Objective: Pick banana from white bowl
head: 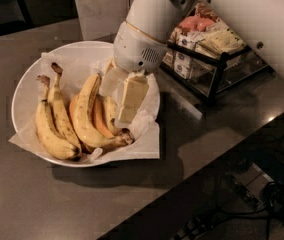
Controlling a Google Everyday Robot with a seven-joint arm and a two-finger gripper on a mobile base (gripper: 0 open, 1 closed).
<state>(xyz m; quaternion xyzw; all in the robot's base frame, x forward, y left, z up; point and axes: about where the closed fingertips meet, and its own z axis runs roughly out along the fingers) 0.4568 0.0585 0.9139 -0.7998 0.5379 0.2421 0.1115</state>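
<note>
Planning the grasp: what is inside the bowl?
Paper, a banana pair, a long banana, a short banana, and, at the right, the gripper. The gripper covers the short banana's top.

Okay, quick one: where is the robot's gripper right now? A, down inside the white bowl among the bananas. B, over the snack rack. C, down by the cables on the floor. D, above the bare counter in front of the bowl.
A: the gripper sits low inside the white bowl, on the side nearest the snack rack, right at the short banana.
</note>
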